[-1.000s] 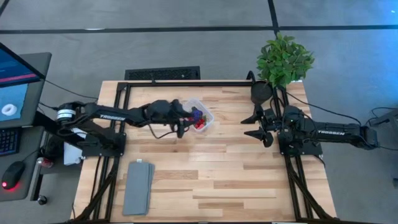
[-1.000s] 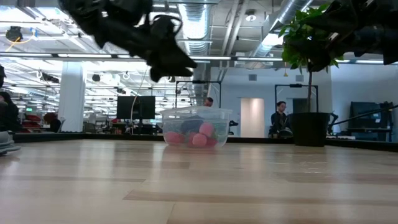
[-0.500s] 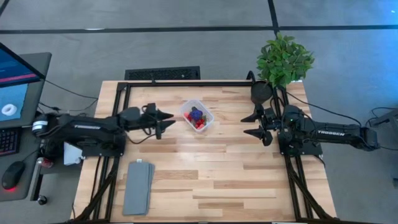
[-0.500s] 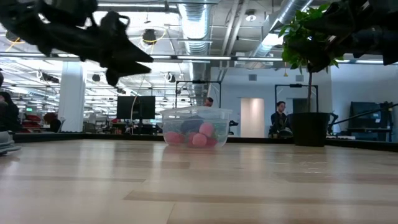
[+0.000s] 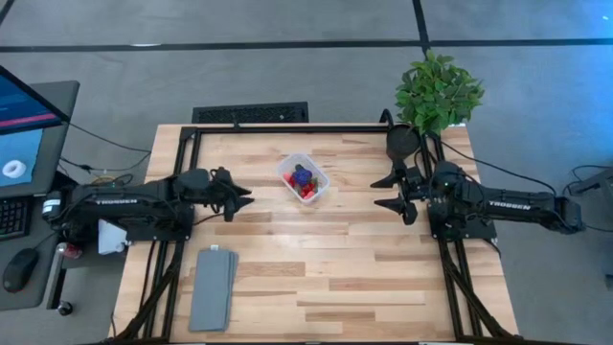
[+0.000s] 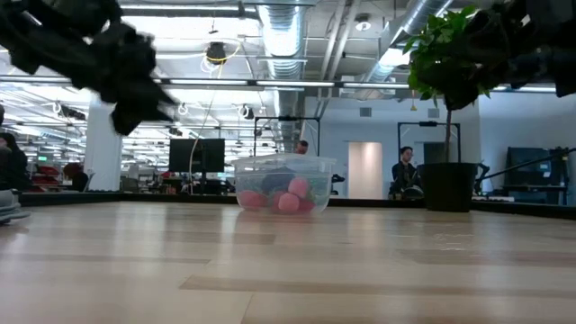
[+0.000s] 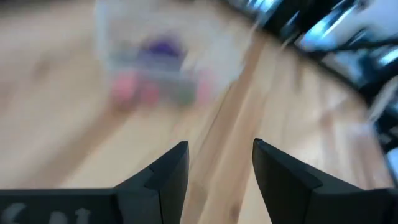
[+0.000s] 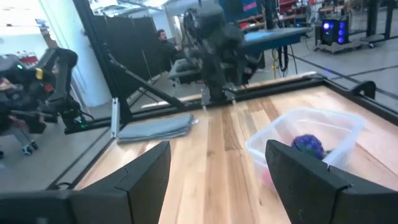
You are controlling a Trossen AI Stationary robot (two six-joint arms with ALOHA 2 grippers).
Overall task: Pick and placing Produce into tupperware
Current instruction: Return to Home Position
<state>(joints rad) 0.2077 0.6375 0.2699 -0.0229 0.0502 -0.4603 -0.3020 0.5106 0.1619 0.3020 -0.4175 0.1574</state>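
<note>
The clear tupperware (image 5: 304,178) stands on its base on the table's far middle, holding the produce: red strawberries, pink pieces and a purple grape cluster (image 5: 303,173). It also shows in the low view (image 6: 283,184) and in the right wrist view (image 8: 311,140). My left gripper (image 5: 244,195) is open and empty, left of the tub and above the table; its fingers (image 7: 217,168) point toward the tub (image 7: 158,68). My right gripper (image 5: 381,193) is open and empty, right of the tub.
A flat grey slab (image 5: 213,287) lies near the table's front left. A leafy potted plant (image 5: 436,91) stands at the far right corner. A dark metal frame (image 5: 287,127) runs along the far edge. Bare wood (image 5: 326,268) lies in the middle and front.
My left gripper has drawn back from over the tupperware toward the table's left edge, staying open and empty. The tub and the produce in it have stayed where they were.
</note>
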